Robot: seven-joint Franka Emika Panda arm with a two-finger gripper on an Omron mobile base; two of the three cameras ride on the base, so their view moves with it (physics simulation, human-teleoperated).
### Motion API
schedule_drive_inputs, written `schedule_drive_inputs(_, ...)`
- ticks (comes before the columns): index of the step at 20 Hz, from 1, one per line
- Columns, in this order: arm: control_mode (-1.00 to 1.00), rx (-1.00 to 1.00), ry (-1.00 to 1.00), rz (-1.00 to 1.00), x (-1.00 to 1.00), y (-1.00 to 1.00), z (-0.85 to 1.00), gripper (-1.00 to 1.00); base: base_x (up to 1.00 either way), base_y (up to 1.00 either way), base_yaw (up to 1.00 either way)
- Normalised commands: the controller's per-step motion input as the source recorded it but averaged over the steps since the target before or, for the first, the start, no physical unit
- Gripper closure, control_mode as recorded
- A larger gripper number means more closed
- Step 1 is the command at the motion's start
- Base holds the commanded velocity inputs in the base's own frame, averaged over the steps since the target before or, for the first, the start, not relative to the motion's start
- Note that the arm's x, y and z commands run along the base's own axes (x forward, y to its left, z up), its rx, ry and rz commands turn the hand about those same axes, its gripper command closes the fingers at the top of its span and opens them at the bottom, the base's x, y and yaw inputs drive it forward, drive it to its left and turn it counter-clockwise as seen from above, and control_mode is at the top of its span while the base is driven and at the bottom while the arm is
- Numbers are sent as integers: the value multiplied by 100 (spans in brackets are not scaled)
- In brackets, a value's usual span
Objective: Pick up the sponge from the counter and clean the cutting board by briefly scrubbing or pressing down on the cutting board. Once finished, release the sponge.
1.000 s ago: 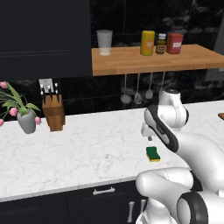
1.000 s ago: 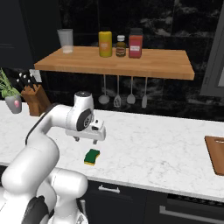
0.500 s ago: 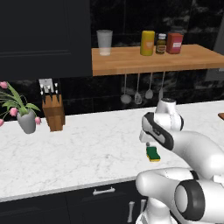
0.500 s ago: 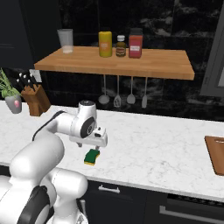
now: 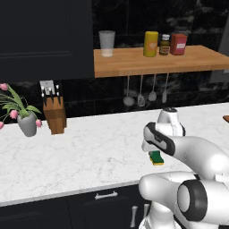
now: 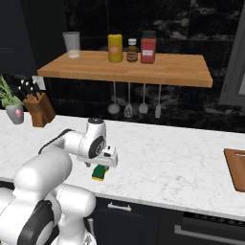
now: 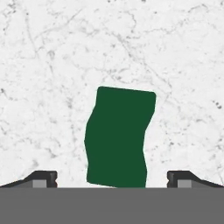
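Observation:
The sponge point(image 7: 119, 138), dark green on top with a yellow body point(image 5: 156, 158) point(image 6: 100, 172), lies flat on the white marble counter point(image 5: 89, 152) near its front edge. My gripper point(image 7: 112, 178) hangs straight over it, open, with one fingertip on each side of the sponge and not touching it. In the base views the hand point(image 5: 152, 145) point(image 6: 106, 159) sits just above the sponge. The reddish-brown cutting board point(image 6: 236, 167) lies far to the right on the counter, cut off by the picture's edge; a sliver of the cutting board point(image 5: 226, 118) also shows in the left base view.
A wooden knife block point(image 5: 55, 115) and a potted plant point(image 5: 23, 117) stand at the counter's back left. A wooden wall shelf point(image 6: 129, 67) with a glass and jars hangs above, with utensils point(image 6: 128, 101) dangling under it. Bare marble stretches between sponge and board.
My hand has come down toward the sponge and now stands close over it. The sponge has not moved.

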Motion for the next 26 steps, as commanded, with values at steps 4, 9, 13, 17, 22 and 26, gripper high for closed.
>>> schedule_drive_inputs(4, -100, 0, 0, 0, 1, 0, -23, -100, 0, 0, 0)
schedule_drive_inputs(9, -100, 0, 0, 0, 4, 0, -23, -100, 0, 0, 0)
schedule_drive_inputs(13, -100, 0, 0, 0, 3, 0, -21, -100, 0, 0, 0)
schedule_drive_inputs(17, -100, 0, 0, 0, 7, 0, -19, -100, 0, 0, 0)
schedule_drive_inputs(22, -100, 0, 0, 0, 8, 0, -14, 100, 0, 0, 0)
schedule_drive_inputs(26, -100, 0, 0, 0, 1, 0, -9, 100, 0, 0, 0)
